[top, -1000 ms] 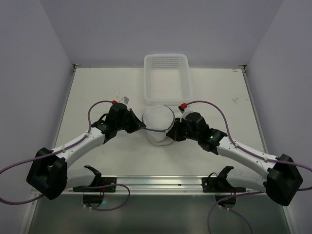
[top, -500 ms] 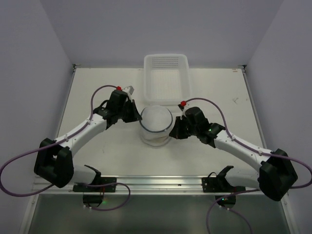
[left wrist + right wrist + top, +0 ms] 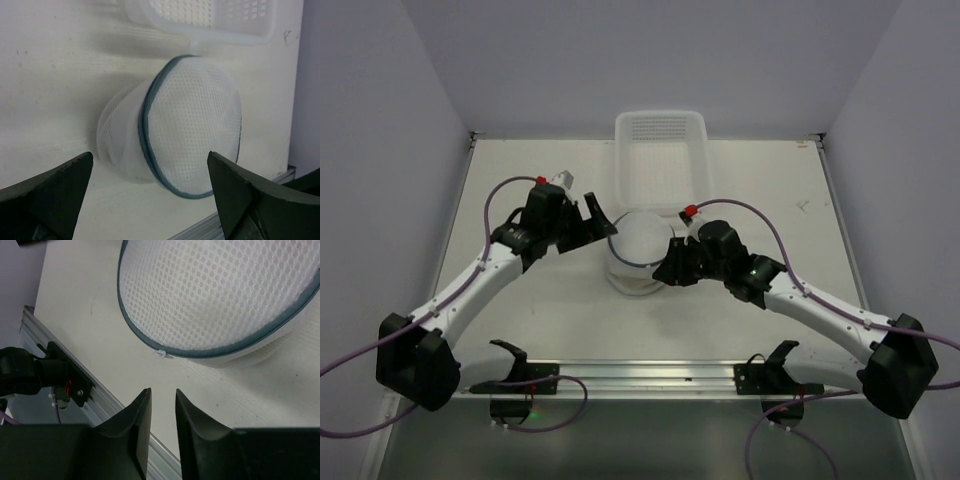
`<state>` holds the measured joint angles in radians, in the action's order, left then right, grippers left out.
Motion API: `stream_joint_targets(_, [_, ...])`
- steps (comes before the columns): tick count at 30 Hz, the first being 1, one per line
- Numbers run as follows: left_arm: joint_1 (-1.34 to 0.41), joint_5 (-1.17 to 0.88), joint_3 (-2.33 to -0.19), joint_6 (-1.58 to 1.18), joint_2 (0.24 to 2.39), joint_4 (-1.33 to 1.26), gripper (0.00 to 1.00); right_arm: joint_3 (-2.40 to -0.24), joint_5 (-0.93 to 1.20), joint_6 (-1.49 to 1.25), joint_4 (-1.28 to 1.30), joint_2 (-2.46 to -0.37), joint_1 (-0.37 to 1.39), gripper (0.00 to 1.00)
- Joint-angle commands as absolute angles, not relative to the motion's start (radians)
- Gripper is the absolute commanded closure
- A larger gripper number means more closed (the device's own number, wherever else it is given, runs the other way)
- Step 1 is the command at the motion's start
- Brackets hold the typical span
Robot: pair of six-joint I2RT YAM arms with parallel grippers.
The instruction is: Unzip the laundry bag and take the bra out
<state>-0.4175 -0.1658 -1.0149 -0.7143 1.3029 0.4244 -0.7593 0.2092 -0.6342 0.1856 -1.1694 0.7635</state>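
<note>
The laundry bag (image 3: 638, 255) is a round white mesh dome with a dark zip rim, lying on the table between both arms. My left gripper (image 3: 601, 216) stands wide open just left of it, touching nothing; the left wrist view shows the bag (image 3: 192, 120) beyond the spread gripper (image 3: 150, 156). My right gripper (image 3: 666, 270) sits at the bag's right side. Its jaws are a little apart with nothing between them. In the right wrist view the gripper (image 3: 162, 391) is just short of the small white zip pull (image 3: 164, 354) on the bag's rim (image 3: 220, 295). The bra is hidden.
A white rectangular plastic basket (image 3: 660, 118) stands behind the bag at the table's back, its near edge close to the bag (image 3: 200, 35). A metal rail (image 3: 640, 375) runs along the front edge. Grey walls close in both sides.
Both grippers were shut at the bag's rim and have come open. The left one has drawn back up and to the left. The bag has shifted slightly towards the basket.
</note>
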Motion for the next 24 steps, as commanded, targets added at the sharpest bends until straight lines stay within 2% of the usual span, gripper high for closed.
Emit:
stream_joint_targets(1, [-0.422,-0.204,-0.863,-0.929,1.14,0.384,0.0,-0.773,0.146,-0.627,0.209,-1.089,0.761,0.69])
stream_joint_targets(4, [-0.471,-0.218,-0.718,-1.09,1.054,0.257,0.0,-0.755,0.118,-0.632,0.212,-1.057,0.761,0.48])
stream_joint_targets(5, [-0.507,-0.209,-0.697,-1.147,1.042,0.227,0.01,-0.75,0.112,-0.634,0.21,-1.037,0.761,0.37])
stream_joint_targets(8, [-0.587,-0.129,-0.681,-1.189,1.049,0.184,0.03,-0.732,0.097,-0.637,0.193,-1.005,0.761,0.25])
stream_joint_targets(14, [-0.627,-0.115,-0.672,-1.238,1.147,0.082,0.11,-0.721,0.092,-0.624,0.169,-1.002,0.759,0.21])
stream_joint_targets(20, [-0.63,-0.092,-0.672,-1.252,1.209,0.023,0.25,-0.689,0.118,-0.621,0.095,-1.014,0.761,0.22])
stream_joint_targets(23, [-0.63,-0.104,-0.676,-1.252,1.226,0.018,0.39,-0.677,0.126,-0.618,0.048,-1.034,0.762,0.23])
stream_joint_targets(24, [-0.63,-0.107,-0.676,-1.252,1.227,0.018,0.48,-0.676,0.132,-0.617,0.038,-1.041,0.767,0.23])
